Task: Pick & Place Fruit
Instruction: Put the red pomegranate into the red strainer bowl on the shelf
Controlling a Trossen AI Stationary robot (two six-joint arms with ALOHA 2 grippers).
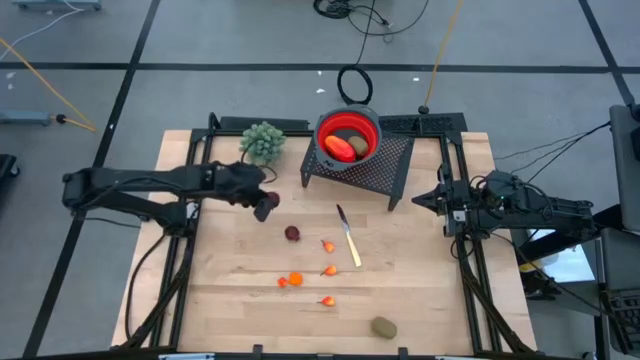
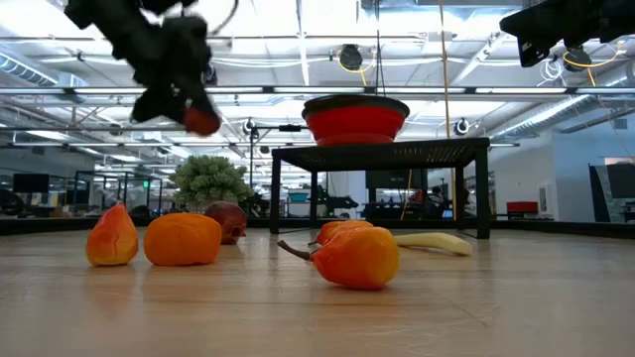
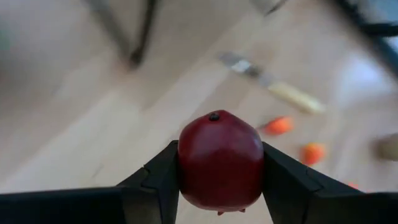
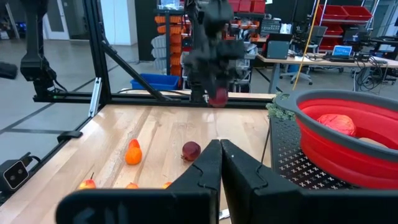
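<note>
My left gripper (image 1: 267,207) hangs above the table's left middle, shut on a dark red ball (image 3: 219,158), which also shows in the low view (image 2: 201,121). A second dark red ball (image 1: 292,233) lies on the wood just right of it. Several tiny orange bits (image 1: 291,280) and a brownish-green oval (image 1: 384,326) lie toward the near edge. The red bowl (image 1: 372,128) sits on a black mesh stand (image 1: 385,165) at the far middle, holding a red-orange oblong (image 1: 339,148) and a brownish oval (image 1: 357,143). My right gripper (image 4: 219,149) waits shut at the right edge. My left gripper pinches the dark red ball by two opposite sides (image 3: 186,163) between its two fingers (image 3: 155,180). The fingers come slanting down from the table's left. The ball's dimpled end (image 3: 214,116) points away from the gripper. It hangs clear of the table.
A pale green knobbly bunch (image 1: 262,142) stands at the far left, beside the stand. A yellow-handled knife (image 1: 348,236) lies in the table's middle. Bare wood lies along the near left (image 1: 220,300). Black frame rails (image 1: 470,270) run along both table sides.
</note>
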